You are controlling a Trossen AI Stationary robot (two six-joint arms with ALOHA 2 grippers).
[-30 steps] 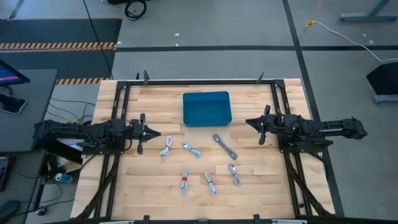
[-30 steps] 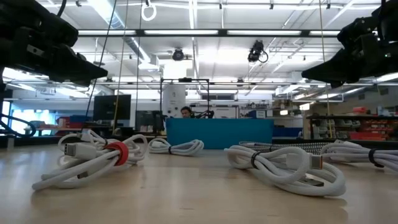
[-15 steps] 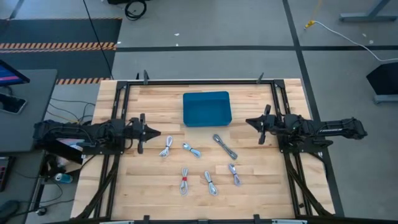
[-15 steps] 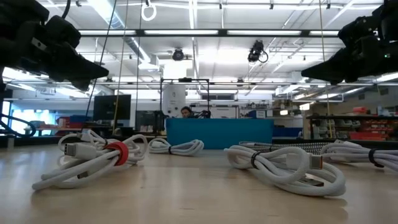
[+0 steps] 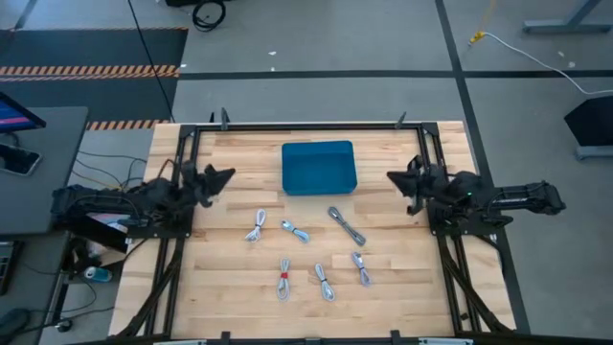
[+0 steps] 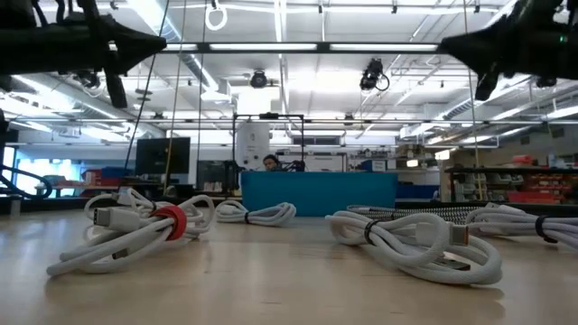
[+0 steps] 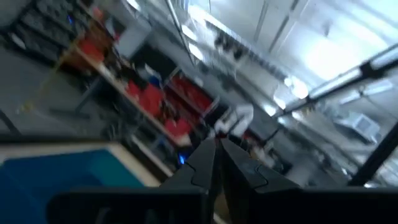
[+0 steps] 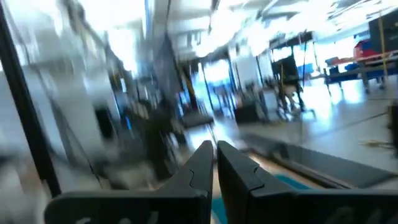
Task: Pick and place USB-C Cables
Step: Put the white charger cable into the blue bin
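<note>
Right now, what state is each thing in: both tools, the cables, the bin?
Left tool: shut, empty, raised above the table's left side.
Right tool: shut, empty, raised above the table's right side.
USB-C Cables: six coiled bundles, all lying on the table, none held, none in the bin.
Red-banded cable: coiled, lying flat.
Blue bin: upright, open-topped, no cable inside.
</note>
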